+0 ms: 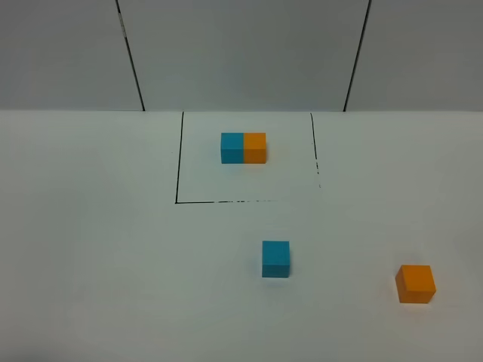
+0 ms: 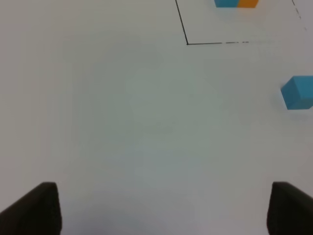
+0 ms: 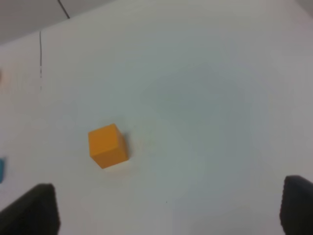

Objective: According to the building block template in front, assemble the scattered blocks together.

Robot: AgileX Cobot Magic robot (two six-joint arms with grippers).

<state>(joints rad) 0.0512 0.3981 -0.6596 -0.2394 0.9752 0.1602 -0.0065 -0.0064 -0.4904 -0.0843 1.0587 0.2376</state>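
The template (image 1: 243, 148), a blue cube joined to an orange cube with blue on the left, sits inside a black-lined square at the back. The loose sky-blue cube (image 1: 275, 259) lies in front of the square, near the middle. The loose orange cube (image 1: 416, 284) lies at the front right, apart from it. Neither gripper shows in the exterior high view. In the left wrist view my left gripper (image 2: 164, 210) is open and empty, with the blue cube (image 2: 298, 92) well off to one side. In the right wrist view my right gripper (image 3: 168, 210) is open and empty, above the table short of the orange cube (image 3: 107, 145).
A black-lined square (image 1: 179, 166) marks the template area on the white table (image 1: 90, 249); its corner shows in the left wrist view (image 2: 187, 43). Grey wall panels (image 1: 241, 53) stand behind the table.
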